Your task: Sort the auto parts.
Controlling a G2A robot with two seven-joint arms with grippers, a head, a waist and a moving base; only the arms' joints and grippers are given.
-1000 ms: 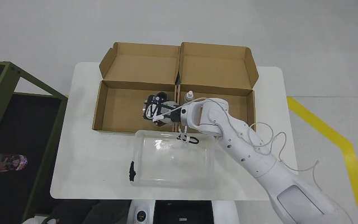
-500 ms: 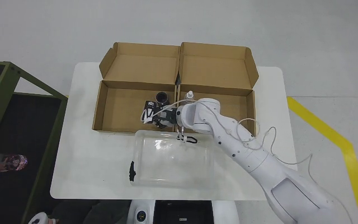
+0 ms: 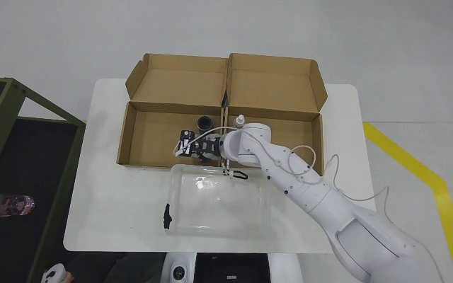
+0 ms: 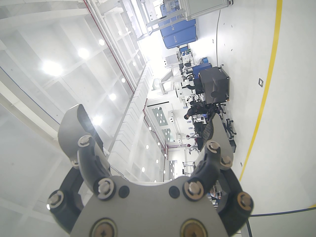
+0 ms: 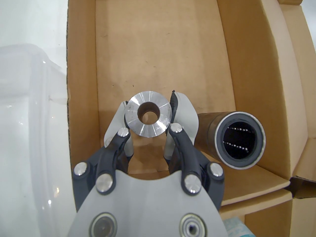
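My right gripper (image 5: 148,102) is shut on a silver metal bushing (image 5: 147,116) with a centre hole, held well above the floor of the left cardboard box (image 5: 158,50). Beside it in the same box lies a dark linear bearing (image 5: 237,140), its ball rows showing inside. From above, the right gripper (image 3: 187,146) is over the left box (image 3: 145,141), with the bearing (image 3: 204,122) just behind it. My left gripper (image 4: 145,114) points out across the room and somewhat up, open, with nothing between its fingers.
A second open cardboard box (image 3: 283,134) stands right of the first. A clear plastic bin (image 3: 219,205) sits at the table's front, with a small black part (image 3: 167,216) at its left edge and a black clip (image 3: 239,175) at its back rim. A white bottle (image 3: 241,121) stands in the right box.
The right gripper has carried the silver bushing a little to the left and toward the front over the left box, away from the bearing.
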